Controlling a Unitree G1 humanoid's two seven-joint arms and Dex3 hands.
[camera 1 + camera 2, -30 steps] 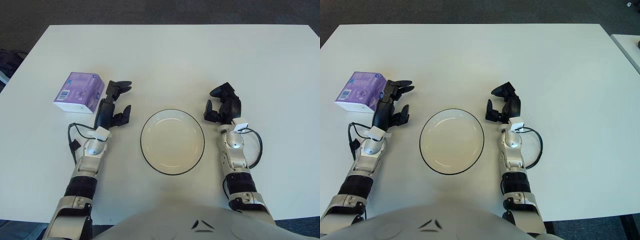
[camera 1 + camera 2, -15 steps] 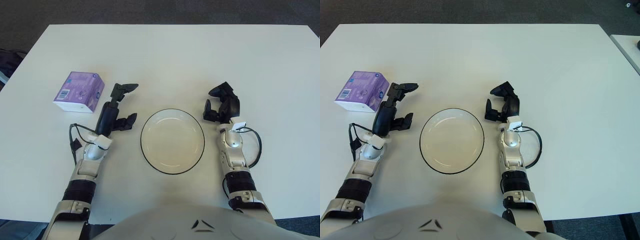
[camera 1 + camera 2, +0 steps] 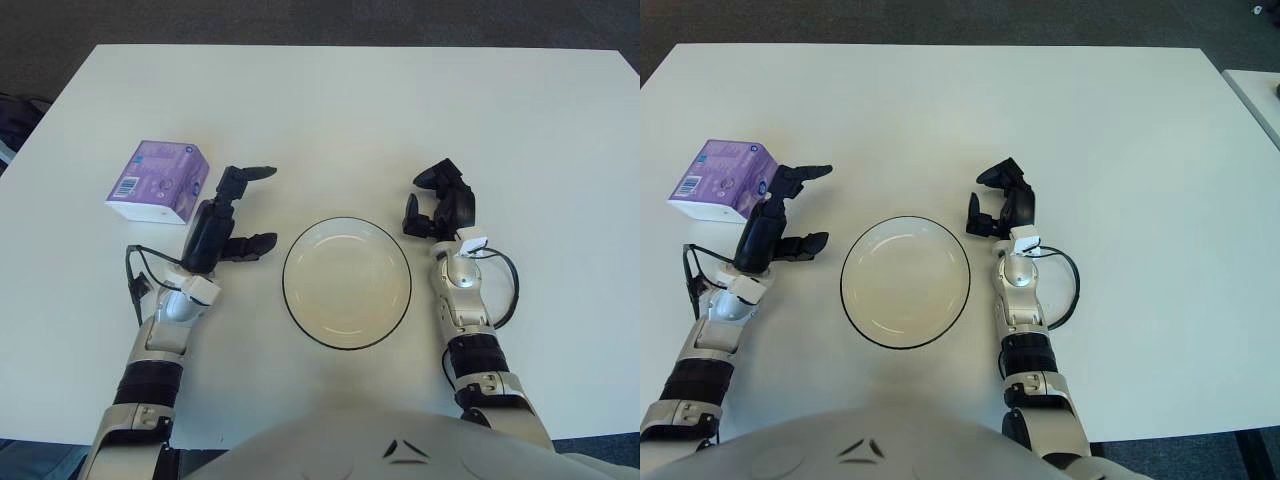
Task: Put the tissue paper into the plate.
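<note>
One tissue pack (image 3: 158, 182) was seen on the table's (image 3: 340, 110) left part, well apart from the plate (image 3: 346, 283) and not yet in it. The pack was a small block wrapped in glossy purple film printed with pale patterns, with a white label panel on its near left corner and a white band along its lower side; its edges were soft and slightly rounded, and it lay flat at a slight angle to the table's edge. One plate was counted, set near the middle of the table's near half: it was round and shallow, cream-white and smooth, with a thin dark rim and a faint inner ring marking its well, and nothing was held in it. The table was a matte white rectangle with square corners, and dark carpet was seen around it. Two hands were counted, both with black three-fingered ends on silver-grey forearms with black cables looped at the wrists. The left hand (image 3: 228, 213) was seen between the pack and the plate, just right of the pack, its fingers (image 3: 252, 173) spread wide with one pointed outward above and another below, and nothing was grasped by it. The right hand (image 3: 441, 201) was seen just right of the plate's upper rim, its fingers loosely curled and held around nothing.
</note>
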